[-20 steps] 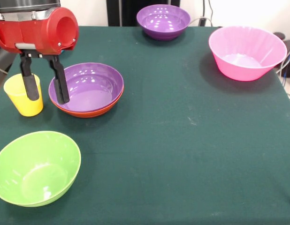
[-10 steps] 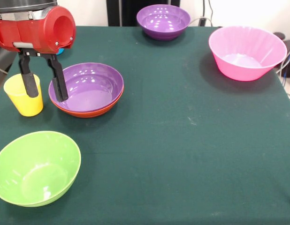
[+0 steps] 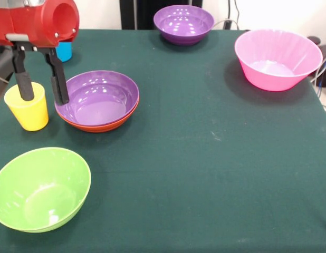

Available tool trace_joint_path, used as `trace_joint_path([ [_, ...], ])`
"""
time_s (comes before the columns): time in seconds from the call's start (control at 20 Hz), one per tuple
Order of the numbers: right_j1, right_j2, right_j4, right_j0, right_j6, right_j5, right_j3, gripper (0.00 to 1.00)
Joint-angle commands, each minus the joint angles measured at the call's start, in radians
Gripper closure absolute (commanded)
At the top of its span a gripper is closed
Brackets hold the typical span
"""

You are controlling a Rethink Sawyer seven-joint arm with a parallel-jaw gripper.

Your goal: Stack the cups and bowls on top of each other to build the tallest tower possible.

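We see the gripper (image 3: 41,90) with its two black fingers spread apart and nothing between them. It hangs just beside the purple bowl (image 3: 98,97), on the side where the yellow cup (image 3: 27,107) stands. One finger (image 3: 60,84) shows right at the purple bowl's rim, and the other shows in front of the yellow cup's top edge. We cannot tell if either finger touches anything.

The purple bowl sits inside the wide orange bowl (image 3: 102,126), so that is the start of our tower. It is only two bowls high. The lime green bowl (image 3: 40,187) sits alone, nearer to us than the purple bowl. A second purple bowl (image 3: 183,23) is far behind it at the table's (image 3: 205,158) back edge. The big pink bowl (image 3: 277,59) is well apart on the other side. A bit of blue cup (image 3: 64,51) peeks out behind the gripper.

We think we are picking the next piece. The yellow cup looks like the closest one. Next we think the open fingers should come over the cup's rim, go down around it, and squeeze. Then we lift it and set it in the purple bowl.
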Motion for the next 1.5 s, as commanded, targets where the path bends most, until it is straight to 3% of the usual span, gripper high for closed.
trace_joint_path([
  [0.05,-0.008,0.009,-0.037,0.029,-0.162,0.117,0.037,0.00],
  [1.0,-0.005,0.008,-0.040,0.034,-0.154,0.106,0.042,0.00],
  [1.5,-0.020,0.008,-0.040,0.017,-0.125,0.030,0.128,0.00],
])
